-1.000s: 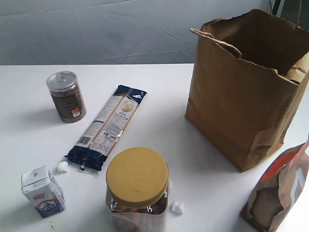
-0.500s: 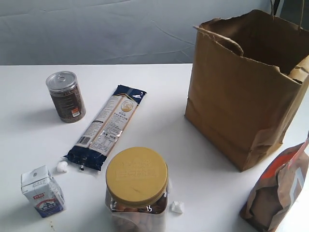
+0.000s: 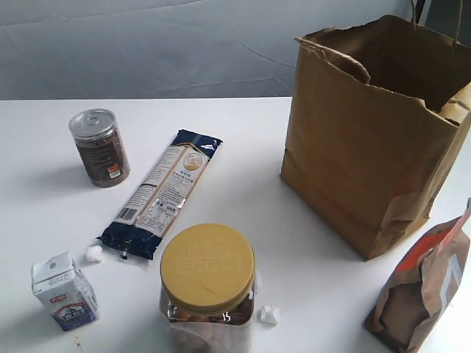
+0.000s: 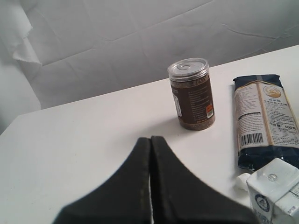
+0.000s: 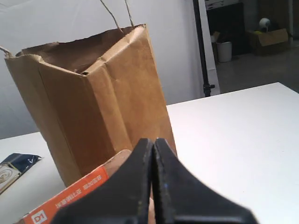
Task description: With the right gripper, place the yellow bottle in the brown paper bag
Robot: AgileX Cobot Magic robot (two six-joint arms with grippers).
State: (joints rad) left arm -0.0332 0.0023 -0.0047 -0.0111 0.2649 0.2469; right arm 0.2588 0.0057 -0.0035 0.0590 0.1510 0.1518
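Observation:
The brown paper bag [image 3: 368, 140] stands upright and open at the back right of the table; the right wrist view shows it too [image 5: 88, 102]. The yellow bottle is not in view in any frame. My right gripper [image 5: 153, 140] is shut with nothing between its fingers, well above the table just short of the bag and the printed pouch. My left gripper [image 4: 150, 138] is shut and empty, pointing toward the brown can [image 4: 191, 93]. Neither gripper appears in the exterior view.
A brown pouch with orange and white print [image 3: 423, 290] stands at the front right. A clear jar with a wide yellow lid [image 3: 208, 287], a small milk carton [image 3: 65, 290], a dark noodle packet [image 3: 163, 193] and a brown can [image 3: 99, 147] sit on the white table [image 3: 243, 162].
The bag's rim and handle have shifted slightly and its wall has settled. Nothing else on the table has moved.

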